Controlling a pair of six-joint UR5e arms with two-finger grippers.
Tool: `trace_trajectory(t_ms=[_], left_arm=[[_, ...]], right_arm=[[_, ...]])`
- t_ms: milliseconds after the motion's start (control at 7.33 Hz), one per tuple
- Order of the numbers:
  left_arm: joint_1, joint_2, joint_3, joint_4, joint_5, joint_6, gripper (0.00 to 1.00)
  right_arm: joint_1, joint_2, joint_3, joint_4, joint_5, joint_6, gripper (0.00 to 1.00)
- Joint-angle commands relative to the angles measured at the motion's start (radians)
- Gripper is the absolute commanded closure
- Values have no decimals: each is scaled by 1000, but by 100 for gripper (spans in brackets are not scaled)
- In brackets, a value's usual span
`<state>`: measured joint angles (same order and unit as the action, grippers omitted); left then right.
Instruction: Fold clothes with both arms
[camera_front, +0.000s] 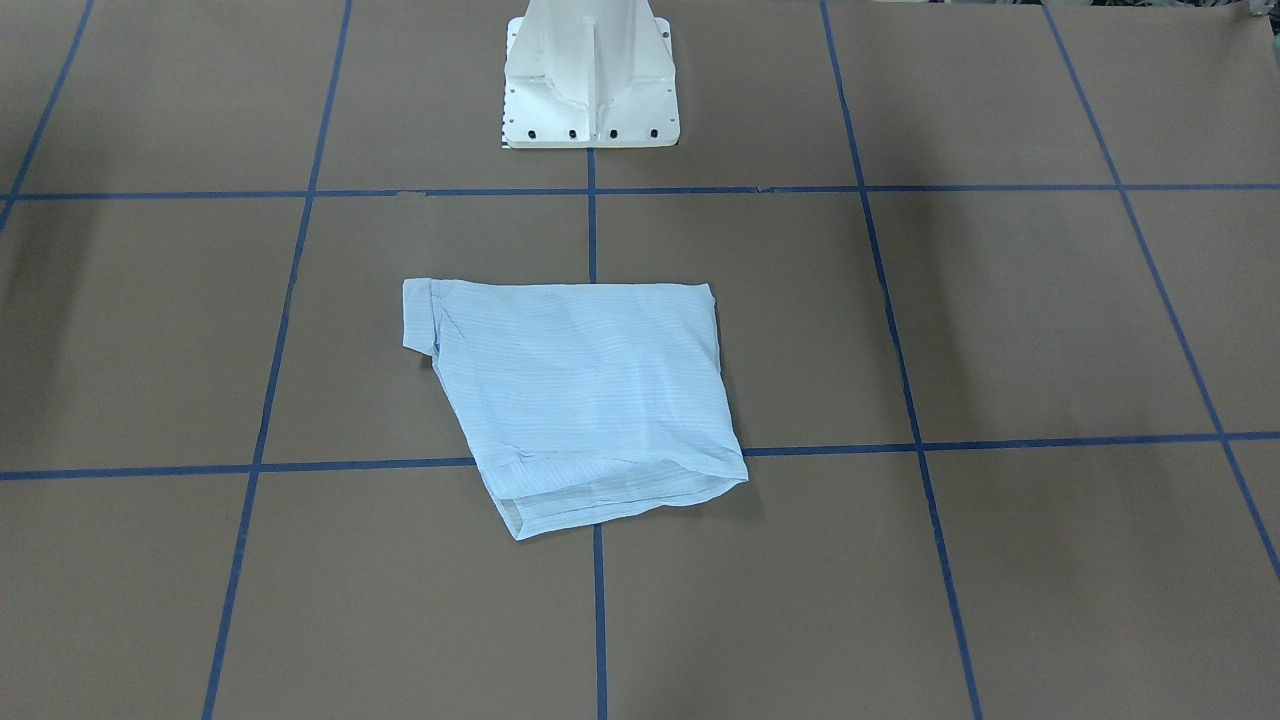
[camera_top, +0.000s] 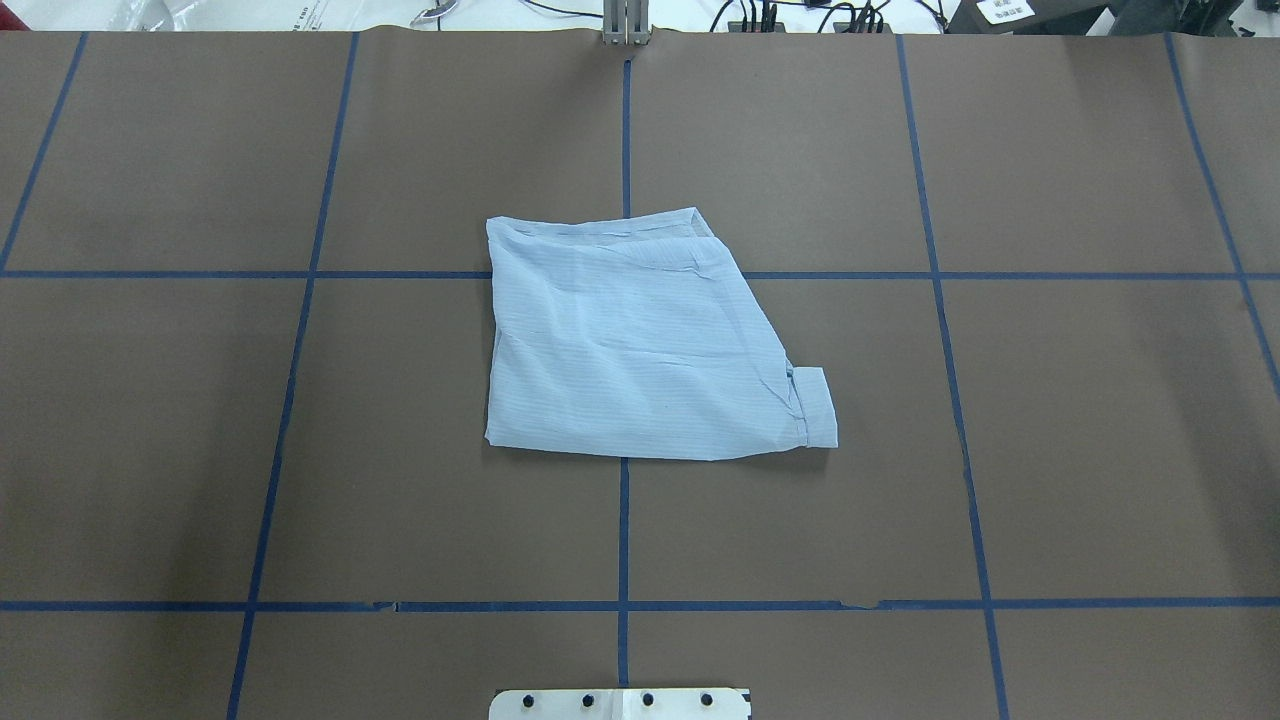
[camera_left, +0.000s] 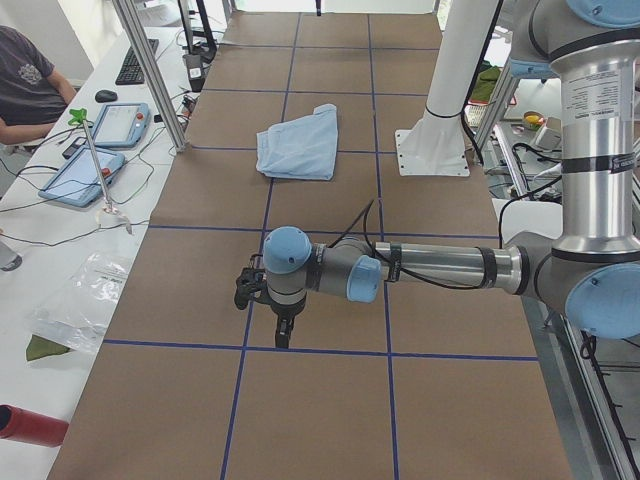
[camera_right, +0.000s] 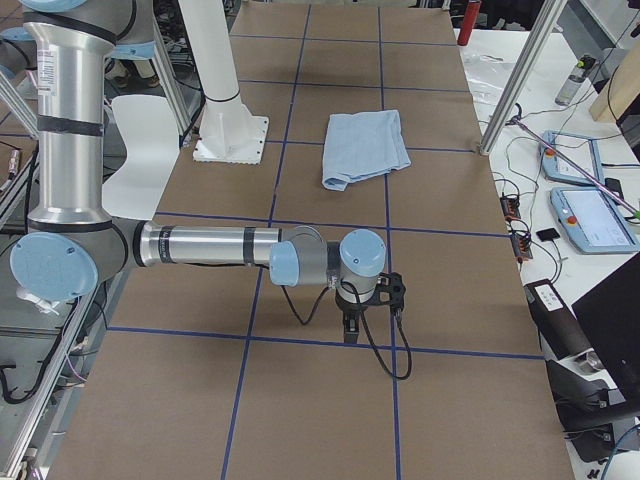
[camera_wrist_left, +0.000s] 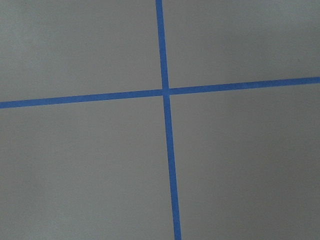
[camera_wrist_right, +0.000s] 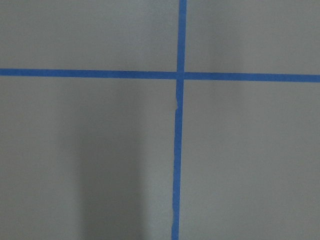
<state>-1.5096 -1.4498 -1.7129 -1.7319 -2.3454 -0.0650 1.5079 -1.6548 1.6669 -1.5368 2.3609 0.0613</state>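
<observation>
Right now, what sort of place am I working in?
Probably a robotics lab cell: brown table gridded with blue tape, white pedestal base bolted on it, teach pendants on a side bench, folded light-blue shirt mid-table.

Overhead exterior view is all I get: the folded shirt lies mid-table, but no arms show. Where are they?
Observer: The left arm stretches low over the table end beyond your left edge, left tool pointing down, far from the shirt.
Operator: And the right?
Observer: The right arm mirrors it at the opposite end, right tool pointing down.
Operator: Wrist cameras?
Observer: Both show only brown table and crossing blue tape lines, no cloth.
</observation>
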Motion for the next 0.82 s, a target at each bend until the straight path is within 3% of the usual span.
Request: trace_trajectory(t_ms=[0, 683], left_arm=[[-1, 0, -1, 2, 0, 4, 0], [-1, 0, 4, 2, 0, 4, 0]], right_arm=[[0, -6, -2, 0, 0, 0, 0], [5, -3, -1, 0, -5, 9, 0]])
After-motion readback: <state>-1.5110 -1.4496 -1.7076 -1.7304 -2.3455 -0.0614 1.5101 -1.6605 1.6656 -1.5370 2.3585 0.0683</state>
